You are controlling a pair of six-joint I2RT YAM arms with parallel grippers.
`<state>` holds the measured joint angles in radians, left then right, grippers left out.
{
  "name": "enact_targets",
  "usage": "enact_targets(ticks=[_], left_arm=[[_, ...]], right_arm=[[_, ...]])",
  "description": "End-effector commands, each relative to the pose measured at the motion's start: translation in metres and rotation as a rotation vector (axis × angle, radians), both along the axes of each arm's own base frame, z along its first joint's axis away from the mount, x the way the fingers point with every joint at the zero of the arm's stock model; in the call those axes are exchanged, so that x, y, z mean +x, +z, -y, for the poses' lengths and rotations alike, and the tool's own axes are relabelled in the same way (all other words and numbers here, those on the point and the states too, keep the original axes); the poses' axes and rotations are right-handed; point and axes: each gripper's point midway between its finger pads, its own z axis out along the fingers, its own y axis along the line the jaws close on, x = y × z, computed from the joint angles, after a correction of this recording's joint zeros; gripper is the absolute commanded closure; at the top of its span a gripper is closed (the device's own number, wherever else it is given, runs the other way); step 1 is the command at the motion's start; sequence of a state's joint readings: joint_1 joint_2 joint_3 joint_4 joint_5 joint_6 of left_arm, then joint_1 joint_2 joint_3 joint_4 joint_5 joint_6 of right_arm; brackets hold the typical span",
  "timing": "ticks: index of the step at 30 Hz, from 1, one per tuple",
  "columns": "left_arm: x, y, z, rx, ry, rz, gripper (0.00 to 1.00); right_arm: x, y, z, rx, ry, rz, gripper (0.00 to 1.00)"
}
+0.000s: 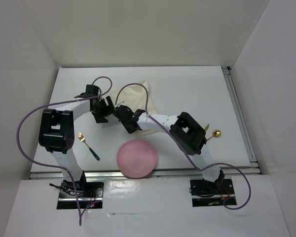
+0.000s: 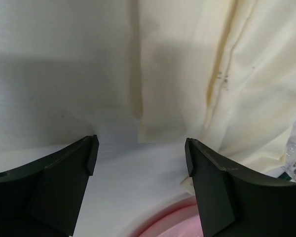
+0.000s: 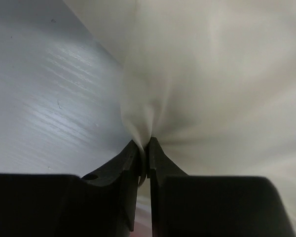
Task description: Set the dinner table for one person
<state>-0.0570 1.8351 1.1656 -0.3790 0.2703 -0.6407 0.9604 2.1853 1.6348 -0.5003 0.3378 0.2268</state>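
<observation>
Cream cloth (image 3: 212, 74), mostly hidden from above, tight in right gripper (image 3: 144, 149); left gripper (image 2: 140, 143) wide

Rumpled cream cloth mat (image 1: 136, 95), pink plate (image 1: 137, 158) near it, gold-headed fork (image 1: 89, 146) left, gold spoon (image 1: 216, 133) right.

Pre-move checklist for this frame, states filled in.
1. Right end effector grips cloth: ok, a fold is pinched in it.
2. Left end effector grips cloth: not ok. It is open, with a cloth corner just ahead of it, ungripped.
3. Cloth flat: not ok, bunched and creased.
4. Plate clear of cloth: ok, a narrow gap shows from above.
5. Fork and spoon clear of cloth: ok, both lie apart from it on the table.
</observation>
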Motion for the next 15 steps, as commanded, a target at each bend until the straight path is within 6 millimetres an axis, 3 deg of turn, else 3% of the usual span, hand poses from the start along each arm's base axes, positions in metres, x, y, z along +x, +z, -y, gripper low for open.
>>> enact_targets(ticks=[1,3,4,5,6,9,10,12,15], left_arm=[[0.025,0.012,0.009,-0.019,0.006,0.068,0.11],[0.029,0.007,0.015,-0.023,0.001,0.064,0.13],[0.032,0.007,0.021,-0.029,-0.001,0.067,0.15],[0.035,0.003,0.023,-0.037,-0.005,0.057,0.19],[0.039,0.001,0.023,-0.037,-0.005,0.057,0.33],[0.040,-0.004,0.029,-0.047,-0.010,0.030,0.61],[0.044,0.000,0.029,-0.048,-0.010,0.041,0.82],[0.042,0.000,0.028,-0.042,0.002,0.022,1.00],[0.051,0.025,0.026,-0.031,0.010,0.071,1.00]], right_arm=[[0.003,0.008,-0.002,0.038,-0.009,0.014,0.85],[0.006,0.014,-0.001,0.048,-0.003,0.016,0.91],[0.005,0.013,-0.003,0.055,0.004,0.005,1.00],[0.009,0.022,-0.004,0.072,0.008,0.014,1.00],[0.009,0.022,-0.004,0.072,0.008,0.014,1.00],[0.011,0.048,-0.007,0.135,0.018,0.022,1.00],[0.014,0.059,-0.002,0.159,0.012,0.027,1.00],[0.018,0.075,0.001,0.212,0.015,0.021,1.00],[0.028,0.107,0.013,0.304,0.009,0.034,1.00]])
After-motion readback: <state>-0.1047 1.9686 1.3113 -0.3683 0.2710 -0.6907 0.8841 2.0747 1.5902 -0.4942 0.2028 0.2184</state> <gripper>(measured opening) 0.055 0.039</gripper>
